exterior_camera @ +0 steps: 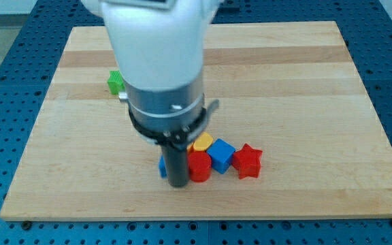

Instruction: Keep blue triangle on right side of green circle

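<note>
Tip (177,182) down near edge, no fingers on rod. Blue triangle (162,167) peeks just left of it; green block (116,82) far left, shape unclear. You steer triangle leftward, avoid red cluster (199,165).

The arm (156,47) came down from the view's top, white and bulky; a grey collar (165,102) ringed its lower end; below that the dark rod (176,160) stood straight and upright; my tip (177,184) rested low on the board.
</note>
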{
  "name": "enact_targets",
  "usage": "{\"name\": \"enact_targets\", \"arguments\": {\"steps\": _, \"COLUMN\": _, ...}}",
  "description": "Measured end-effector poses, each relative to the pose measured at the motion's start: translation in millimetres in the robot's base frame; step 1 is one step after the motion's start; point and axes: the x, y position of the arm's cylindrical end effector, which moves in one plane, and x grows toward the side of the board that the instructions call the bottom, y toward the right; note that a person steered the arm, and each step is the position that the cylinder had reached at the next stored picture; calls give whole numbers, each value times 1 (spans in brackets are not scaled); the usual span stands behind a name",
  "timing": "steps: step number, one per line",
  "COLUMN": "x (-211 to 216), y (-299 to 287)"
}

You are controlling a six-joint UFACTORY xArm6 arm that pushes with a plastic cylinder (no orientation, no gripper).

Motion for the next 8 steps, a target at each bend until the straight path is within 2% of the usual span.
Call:
{"name": "enact_targets", "arguments": {"steps": 1, "x": -38, "y": -19}}
{"name": "enact_targets", "arguments": {"steps": 2, "x": -48, "y": -49}}
{"name": "enact_targets", "arguments": {"steps": 5, "x": -27, "y": -135}}
{"name": "enact_targets", "arguments": {"steps": 6, "x": -44, "y": -148}}
{"name": "enact_targets", "arguments": {"steps": 7, "x": -77, "y": -139}}
{"name": "enact_targets", "arguments": {"steps": 8, "x": -83, "y": -110}}
